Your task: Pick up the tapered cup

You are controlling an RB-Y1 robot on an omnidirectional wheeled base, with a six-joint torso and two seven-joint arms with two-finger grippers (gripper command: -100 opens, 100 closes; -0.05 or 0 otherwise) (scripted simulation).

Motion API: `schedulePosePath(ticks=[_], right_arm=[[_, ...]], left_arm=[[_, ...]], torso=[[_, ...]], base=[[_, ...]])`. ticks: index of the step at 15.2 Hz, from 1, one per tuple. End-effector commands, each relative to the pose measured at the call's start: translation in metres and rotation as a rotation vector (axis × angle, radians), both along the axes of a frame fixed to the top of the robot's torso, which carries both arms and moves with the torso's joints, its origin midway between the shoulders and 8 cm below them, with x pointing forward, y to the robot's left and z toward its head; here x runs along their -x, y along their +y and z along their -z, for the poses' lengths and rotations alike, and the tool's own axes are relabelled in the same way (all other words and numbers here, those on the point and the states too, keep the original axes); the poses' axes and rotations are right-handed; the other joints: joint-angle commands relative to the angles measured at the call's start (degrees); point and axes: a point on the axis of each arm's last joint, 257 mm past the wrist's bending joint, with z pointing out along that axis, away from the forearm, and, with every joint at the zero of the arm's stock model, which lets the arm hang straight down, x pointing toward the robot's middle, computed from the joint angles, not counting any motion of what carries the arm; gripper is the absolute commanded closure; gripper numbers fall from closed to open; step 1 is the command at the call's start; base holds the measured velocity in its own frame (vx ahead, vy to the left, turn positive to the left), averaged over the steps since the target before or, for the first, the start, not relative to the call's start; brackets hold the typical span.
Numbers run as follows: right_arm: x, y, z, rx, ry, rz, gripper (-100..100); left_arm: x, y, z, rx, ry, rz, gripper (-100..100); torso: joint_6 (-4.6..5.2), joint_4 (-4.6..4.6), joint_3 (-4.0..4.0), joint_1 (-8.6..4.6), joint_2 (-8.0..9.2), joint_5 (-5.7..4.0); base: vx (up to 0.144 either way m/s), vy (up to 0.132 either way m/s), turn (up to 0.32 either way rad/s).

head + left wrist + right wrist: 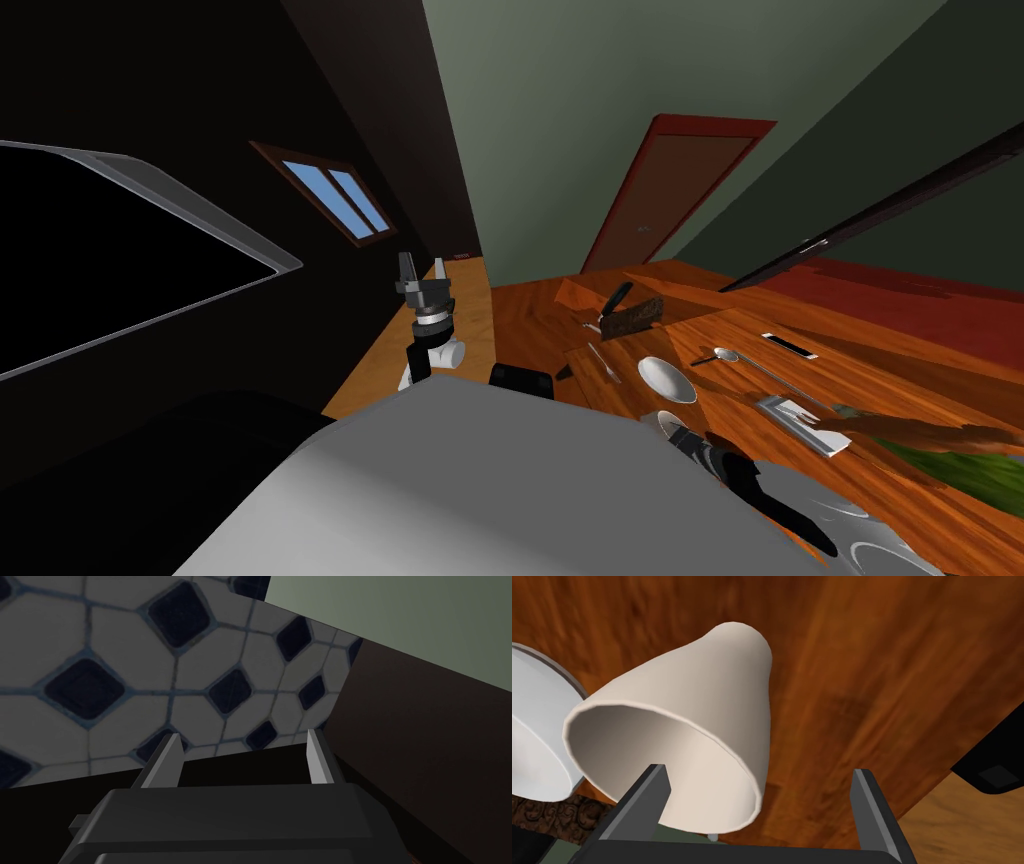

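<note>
Two fingers of the right claw [759,772] stood wide apart and held nothing, one over the open mouth of the cream tapered cup [712,691], the other outside it. The cup sat on the wood worktop [887,676] near its edge, just beside a white bowl [532,741]. The left claw [424,268] hung raised beyond that edge, its fingers apart and empty.

Dining room, wooden table [880,375], bowl [666,378], spoon [727,354]

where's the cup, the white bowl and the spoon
cup [712,706], right wrist view, outer wall
white bowl [667,378], head view, its inside
spoon [726,354], head view, its scoop end
</note>
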Motion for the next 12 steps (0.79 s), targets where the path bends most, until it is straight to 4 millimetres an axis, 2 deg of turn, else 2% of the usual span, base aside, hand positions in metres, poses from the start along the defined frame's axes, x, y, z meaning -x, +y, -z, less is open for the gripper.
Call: schedulePosePath(ticks=[1,2,3,4,8,9,11,12], right_arm=[[0.002,0.008,0.011,0.004,-0.002,0.012,-100],[0.003,0.012,0.016,0.004,-0.002,0.016,-100],[0.001,0.008,0.011,0.002,-0.002,0.014,-100],[0.001,0.008,0.012,0.004,-0.002,0.013,100],[0.001,0.008,0.012,0.004,-0.002,0.015,100],[0.0,0.002,0.004,0.004,-0.002,0.006,100],[-0.002,-0.007,-0.006,0.005,-0.001,-0.003,100],[-0.001,-0.002,-0.001,0.007,-0.002,0.003,100]], left_arm=[[0.0,0.0,0.0,0.0,0.0,0.0,0],[0.0,0.0,0.0,0.0,0.0,0.0,0],[0.0,0.0,0.0,0.0,0.0,0.0,0],[0.0,0.0,0.0,0.0,0.0,0.0,0],[0.0,0.0,0.0,0.0,0.0,0.0,0],[0.0,0.0,0.0,0.0,0.0,0.0,0],[0.0,0.0,0.0,0.0,0.0,0.0,0],[0.0,0.0,0.0,0.0,0.0,0.0,0]], torso=[[0.0,0.0,0.0,0.0,0.0,0.0],[-0.01,0.0,0.0,-0.09,0.0,-0.02],[-0.01,0.0,0.0,-0.14,0.0,-0.04],[0.01,0.0,0.0,-0.09,0.01,-0.02],[-0.03,0.01,0.0,0.09,0.0,0.0],[-0.04,0.0,0.0,0.1,0.0,0.01],[0.0,-0.01,0.01,0.32,0.02,0.09],[0.0,-0.01,0.02,0.44,0.05,0.12]], base=[[0.001,-0.081,0.086],[0.001,-0.087,0.081],[0.0,-0.053,0.036],[0.0,-0.019,0.005],[-0.001,-0.003,-0.003],[0.002,0.029,-0.053],[-0.005,0.078,-0.097],[-0.011,0.054,-0.052]])
